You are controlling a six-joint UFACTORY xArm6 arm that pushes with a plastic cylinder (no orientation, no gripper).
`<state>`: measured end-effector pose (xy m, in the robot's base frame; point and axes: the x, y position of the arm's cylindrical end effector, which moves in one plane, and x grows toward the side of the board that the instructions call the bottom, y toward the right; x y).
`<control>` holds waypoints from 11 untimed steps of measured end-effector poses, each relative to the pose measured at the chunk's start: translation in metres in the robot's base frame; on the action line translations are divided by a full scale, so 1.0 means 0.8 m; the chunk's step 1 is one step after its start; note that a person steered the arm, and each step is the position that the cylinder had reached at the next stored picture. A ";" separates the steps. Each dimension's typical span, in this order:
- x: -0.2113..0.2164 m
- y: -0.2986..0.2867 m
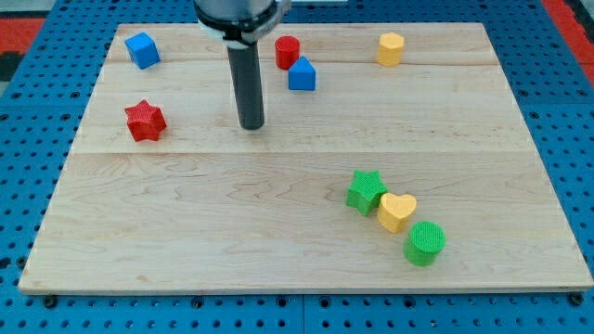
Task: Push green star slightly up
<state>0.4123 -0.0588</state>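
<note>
Resting on bare wood, my tip (251, 126) touches no block; the end effector is a plain dark rod with no jaws, so it neither spreads nor pinches and holds nothing. Rod stands upright, coming down from the mount at the view's top edge, left of centre. Tip sits between the red star (145, 121) to the view's left and the blue house-shaped block (302, 74) up and to the right, apart from both. Green star (367, 191) lies well apart from the tip, toward the view's lower right, touching the yellow heart (397, 211), which in turn touches the green cylinder (425, 243). Count on the wooden surface (186, 232): eight blocks. Two green, two yellow (second (391, 48), shape unclear, top right), two red (star, cylinder (287, 51)), two blue (house, cube (142, 50) top left).
</note>
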 end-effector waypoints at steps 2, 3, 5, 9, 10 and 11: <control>0.135 0.056; 0.138 0.160; 0.052 0.321; 0.072 0.347; 0.039 0.405; 0.020 0.394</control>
